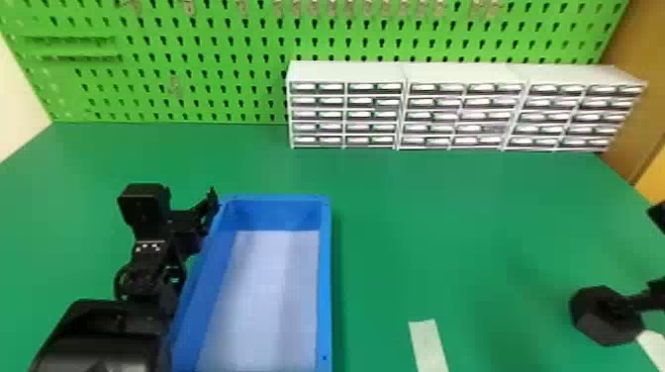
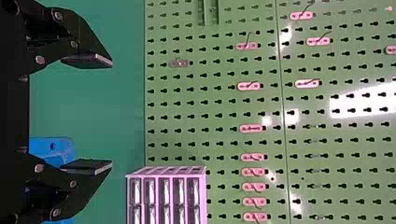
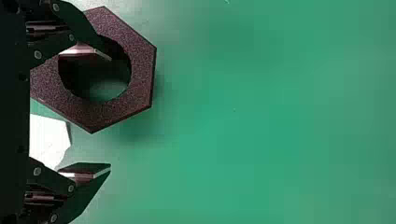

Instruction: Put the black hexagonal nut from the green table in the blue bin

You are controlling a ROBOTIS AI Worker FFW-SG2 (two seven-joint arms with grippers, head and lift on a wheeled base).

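My right gripper (image 1: 639, 257) is at the right edge of the head view, by the black hexagonal nut (image 1: 589, 316). In the right wrist view the right gripper (image 3: 110, 113) is open. One finger overlaps the hole of the nut (image 3: 140, 70); whether its tip is inside or above the hole, I cannot tell. The other finger stands apart from the nut. The blue bin (image 1: 324, 277) has nothing visible inside. My left gripper (image 1: 210, 210) is parked at the bin's far left rim; the left wrist view shows this left gripper (image 2: 111, 114) open with nothing between its fingers.
White drawer cabinets (image 1: 346, 74) stand at the back of the green table (image 1: 420, 212), before a green pegboard (image 1: 198, 64). A pale strip (image 1: 428, 346) lies right of the bin. Another white piece (image 3: 46, 140) is beside the nut.
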